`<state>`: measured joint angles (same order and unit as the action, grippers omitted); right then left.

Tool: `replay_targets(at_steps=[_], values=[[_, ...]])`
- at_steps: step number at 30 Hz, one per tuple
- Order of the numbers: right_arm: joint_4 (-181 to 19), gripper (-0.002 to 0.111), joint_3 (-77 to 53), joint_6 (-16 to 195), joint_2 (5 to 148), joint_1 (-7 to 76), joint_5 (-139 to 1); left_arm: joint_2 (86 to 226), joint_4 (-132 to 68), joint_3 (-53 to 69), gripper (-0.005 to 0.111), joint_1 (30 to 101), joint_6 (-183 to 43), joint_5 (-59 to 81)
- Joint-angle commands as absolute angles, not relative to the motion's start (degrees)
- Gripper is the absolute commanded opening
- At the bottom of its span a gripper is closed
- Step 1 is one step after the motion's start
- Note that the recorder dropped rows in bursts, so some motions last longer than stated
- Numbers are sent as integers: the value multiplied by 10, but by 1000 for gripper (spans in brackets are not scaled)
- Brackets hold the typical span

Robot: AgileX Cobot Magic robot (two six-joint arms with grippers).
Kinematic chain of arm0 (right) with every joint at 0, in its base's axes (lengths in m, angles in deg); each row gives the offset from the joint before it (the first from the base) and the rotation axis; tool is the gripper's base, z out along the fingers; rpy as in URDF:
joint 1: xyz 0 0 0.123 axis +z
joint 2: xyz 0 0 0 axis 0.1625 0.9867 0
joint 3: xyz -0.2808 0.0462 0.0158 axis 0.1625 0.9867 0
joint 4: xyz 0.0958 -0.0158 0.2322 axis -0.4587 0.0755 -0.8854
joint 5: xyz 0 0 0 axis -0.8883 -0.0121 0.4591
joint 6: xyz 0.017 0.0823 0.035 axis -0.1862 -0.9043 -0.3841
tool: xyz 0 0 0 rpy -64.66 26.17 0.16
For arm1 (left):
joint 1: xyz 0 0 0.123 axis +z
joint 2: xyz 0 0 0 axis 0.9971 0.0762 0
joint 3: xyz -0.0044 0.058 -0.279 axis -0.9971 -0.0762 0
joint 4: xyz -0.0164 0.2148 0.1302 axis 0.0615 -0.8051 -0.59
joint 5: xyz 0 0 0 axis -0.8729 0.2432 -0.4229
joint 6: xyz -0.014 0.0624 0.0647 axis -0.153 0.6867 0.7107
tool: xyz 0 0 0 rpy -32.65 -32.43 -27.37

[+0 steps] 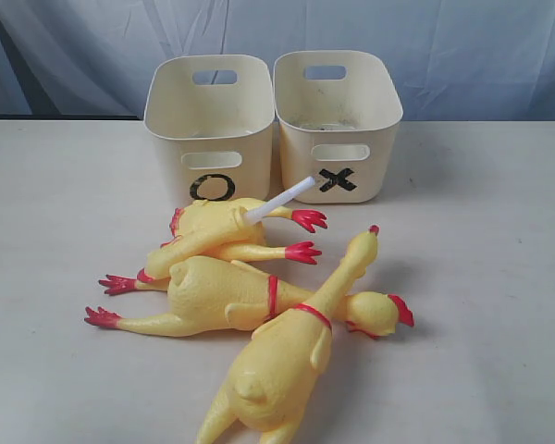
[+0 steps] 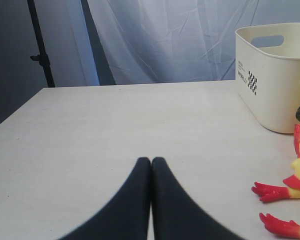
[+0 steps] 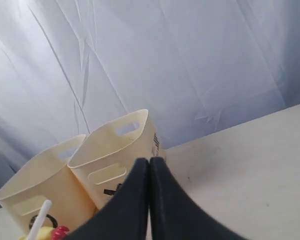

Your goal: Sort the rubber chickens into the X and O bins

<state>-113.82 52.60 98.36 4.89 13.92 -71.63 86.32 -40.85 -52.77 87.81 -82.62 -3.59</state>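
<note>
Three chickens (image 1: 213, 294) lie piled on the surface (image 1: 481, 305), just before the O bin (image 1: 169, 148) and X bin (image 1: 375, 153). Left pincer (image 2: 151, 162) and right pincer (image 3: 149, 161) are pressed together, empty. The chickens are probably light and soft. Grip one at the neck or mid-body.

rubber chickens (image 1: 224, 298): yellow rubber, slight sheen, pimpled skin
tube (image 1: 282, 201): white plastic, smooth
O bin (image 1: 166, 153): cream plastic, smooth, matt
X bin (image 1: 370, 153): same cream plastic
bench (image 1: 481, 277): pale, matt, faint grain
backdrop (image 1: 444, 46): creased cloth
</note>
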Motion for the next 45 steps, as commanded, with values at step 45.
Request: replay_targets(at_steps=[45], values=[[-1232,-1,130,1162,505,141,-1239,860,-409,-528,0,879,-830,-26]])
